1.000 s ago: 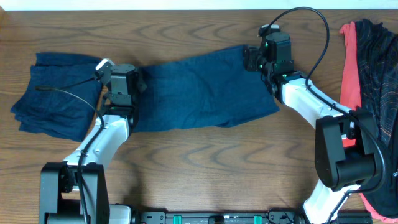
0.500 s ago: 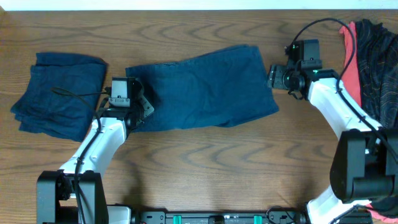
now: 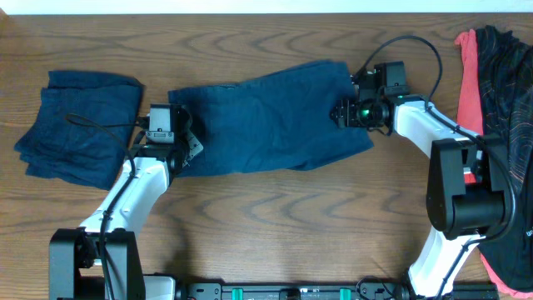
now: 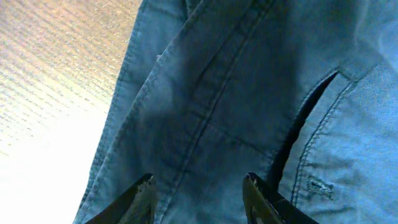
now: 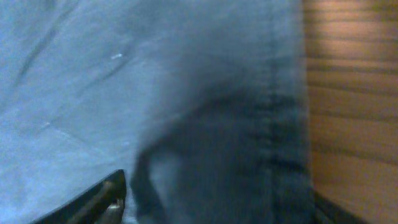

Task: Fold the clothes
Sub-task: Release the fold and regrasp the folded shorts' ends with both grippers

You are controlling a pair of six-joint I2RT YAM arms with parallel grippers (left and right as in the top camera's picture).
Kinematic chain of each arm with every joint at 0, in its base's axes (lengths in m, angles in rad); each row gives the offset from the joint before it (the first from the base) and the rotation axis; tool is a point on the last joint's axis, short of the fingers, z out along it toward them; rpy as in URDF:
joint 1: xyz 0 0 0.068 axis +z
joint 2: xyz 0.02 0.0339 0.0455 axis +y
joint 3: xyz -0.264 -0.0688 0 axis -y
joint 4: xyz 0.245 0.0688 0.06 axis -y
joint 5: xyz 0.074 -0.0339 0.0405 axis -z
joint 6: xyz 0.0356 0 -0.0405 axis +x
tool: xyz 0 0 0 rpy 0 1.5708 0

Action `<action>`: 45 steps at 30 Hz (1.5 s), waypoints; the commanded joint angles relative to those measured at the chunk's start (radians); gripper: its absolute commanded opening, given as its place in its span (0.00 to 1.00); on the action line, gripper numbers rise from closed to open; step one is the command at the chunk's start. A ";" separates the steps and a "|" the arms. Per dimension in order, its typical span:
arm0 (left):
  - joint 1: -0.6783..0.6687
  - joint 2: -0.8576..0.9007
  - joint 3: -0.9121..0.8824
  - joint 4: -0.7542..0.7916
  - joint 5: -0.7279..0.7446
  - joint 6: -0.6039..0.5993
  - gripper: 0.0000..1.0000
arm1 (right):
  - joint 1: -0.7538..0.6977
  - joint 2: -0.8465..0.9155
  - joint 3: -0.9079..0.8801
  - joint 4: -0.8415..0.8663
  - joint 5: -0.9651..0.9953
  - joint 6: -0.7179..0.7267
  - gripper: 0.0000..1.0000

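**Both claws at the shorts, one at each end**

Seen from overhead, the navy shorts [image 3: 266, 117] lie spread flat across the middle of the table [image 3: 275, 225], running from left of centre to the upper right. My left claw [image 3: 190, 143] sits at their left edge, at mid-height in the frame's left half. In its wrist view its two fingers [image 4: 144, 193] stand apart above flat cloth crossed by a stitched seam [image 4: 205, 106]. The claw is released and grasps nothing.

My right claw [image 3: 341, 112] is at the opposite edge, right of centre in the upper frame. Its wrist view is blurred and very close. The jaws are spread to the bottom corners with the dark hem [image 5: 273, 143] between them, so it is released too. I cannot tell whether either finger touches the cloth.

A second navy garment [image 3: 75, 125] lies folded at the far left, well apart from the shorts. A coral garment [image 3: 468, 92] and a dark speckled garment [image 3: 508, 83] lie together along the right edge.
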State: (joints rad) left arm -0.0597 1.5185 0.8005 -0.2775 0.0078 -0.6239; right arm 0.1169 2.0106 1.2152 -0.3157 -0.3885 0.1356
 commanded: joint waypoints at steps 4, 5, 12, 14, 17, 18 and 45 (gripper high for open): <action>0.002 0.010 0.002 -0.028 -0.027 0.014 0.47 | 0.032 0.047 -0.009 -0.032 -0.078 -0.078 0.17; 0.002 0.012 0.002 -0.039 -0.027 0.014 0.47 | 0.030 0.047 -0.009 -0.047 -0.056 -0.077 0.01; 0.002 0.016 0.001 -0.115 0.082 0.038 0.33 | -0.042 -0.002 -0.006 -0.304 0.292 0.136 0.01; 0.002 0.016 0.001 -0.172 0.156 0.041 0.29 | -0.074 -0.039 -0.006 -0.395 0.398 0.186 0.01; -0.004 0.016 0.001 -0.264 0.234 0.059 0.24 | -0.108 -0.097 -0.006 -0.476 0.536 0.219 0.01; -0.010 0.015 0.001 -0.286 0.246 0.072 0.24 | -0.118 -0.119 -0.006 -0.491 0.566 0.219 0.01; -0.127 0.203 0.083 0.488 0.411 0.312 0.58 | -0.097 -0.189 -0.006 -0.504 0.494 0.156 0.18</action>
State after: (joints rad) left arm -0.1768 1.6722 0.8288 0.1787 0.3828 -0.3569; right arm 0.0109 1.8332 1.2087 -0.8207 0.1268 0.2958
